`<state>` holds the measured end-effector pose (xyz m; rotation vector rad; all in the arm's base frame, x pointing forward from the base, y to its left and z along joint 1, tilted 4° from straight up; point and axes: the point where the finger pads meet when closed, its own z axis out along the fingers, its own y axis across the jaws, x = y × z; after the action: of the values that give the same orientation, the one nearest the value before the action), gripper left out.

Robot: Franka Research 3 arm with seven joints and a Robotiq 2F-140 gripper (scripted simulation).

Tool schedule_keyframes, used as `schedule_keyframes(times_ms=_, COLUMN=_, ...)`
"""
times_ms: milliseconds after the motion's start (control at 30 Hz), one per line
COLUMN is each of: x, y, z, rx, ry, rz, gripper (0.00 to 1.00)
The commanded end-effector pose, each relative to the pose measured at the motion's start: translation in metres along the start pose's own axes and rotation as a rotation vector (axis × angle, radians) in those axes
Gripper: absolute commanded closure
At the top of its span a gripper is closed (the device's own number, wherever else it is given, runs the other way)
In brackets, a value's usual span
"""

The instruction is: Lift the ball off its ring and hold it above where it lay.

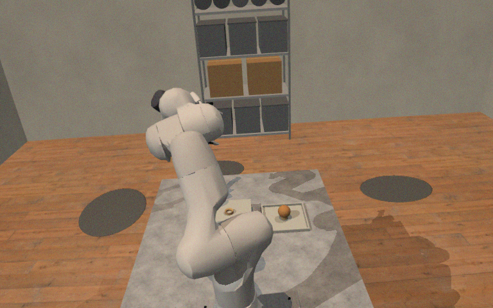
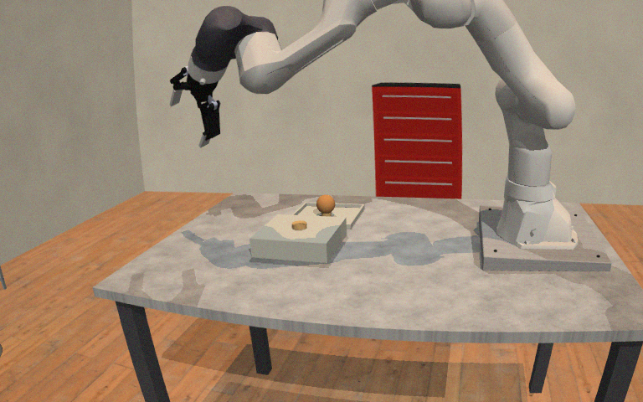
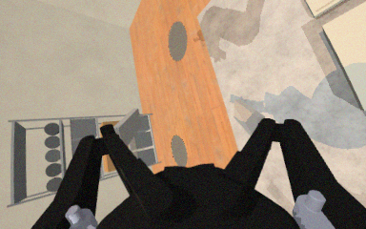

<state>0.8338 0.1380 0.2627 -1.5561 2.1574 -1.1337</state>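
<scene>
The orange ball (image 1: 284,210) (image 2: 325,203) lies on its ring in the shallow tray (image 1: 285,218) (image 2: 331,213) on the grey table. Beside it is the higher stand (image 2: 298,238) (image 1: 235,208) with an empty orange ring (image 2: 300,224) (image 1: 228,210) on top. My gripper (image 2: 189,119) is open wide and empty. It hangs high in the air, far above the table and off to the stand's side, well away from the ball. In the wrist view the finger links (image 3: 186,157), the floor, the shelf rack and part of the table show; the ball is out of that view.
The arm's base (image 2: 534,234) is bolted at one end of the table. A shelf rack with boxes (image 1: 243,68) stands on the wooden floor behind the table. A red drawer cabinet (image 2: 417,140) stands by the wall.
</scene>
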Motion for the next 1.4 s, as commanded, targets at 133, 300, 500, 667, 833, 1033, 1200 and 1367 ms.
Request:
schedule_keyframes(times_ms=133, x=0.000, y=0.000, z=0.000, rx=0.000, ry=0.000, rz=0.000, gripper=0.00)
schedule_keyframes(times_ms=300, x=0.000, y=0.000, z=0.000, rx=0.000, ry=0.000, rz=0.000, gripper=0.00)
schedule_keyframes(times_ms=500, x=0.000, y=0.000, z=0.000, rx=0.000, ry=0.000, rz=0.000, gripper=0.00)
schedule_keyframes(times_ms=667, x=0.034, y=0.019, z=0.024, rx=-0.086, ry=0.024, rz=0.073, gripper=0.00)
schedule_keyframes(times_ms=833, x=0.069, y=0.041, z=0.046, rx=-0.175, ry=0.048, rz=0.153, gripper=0.00)
schedule_keyframes(times_ms=1033, x=0.123, y=0.081, z=0.074, rx=-0.317, ry=0.087, rz=0.290, gripper=0.00)
schedule_keyframes(times_ms=1200, x=0.160, y=0.112, z=0.090, rx=-0.421, ry=0.114, rz=0.399, gripper=0.00)
schedule_keyframes(times_ms=1367, x=0.201, y=0.150, z=0.102, rx=-0.541, ry=0.144, rz=0.536, gripper=0.00)
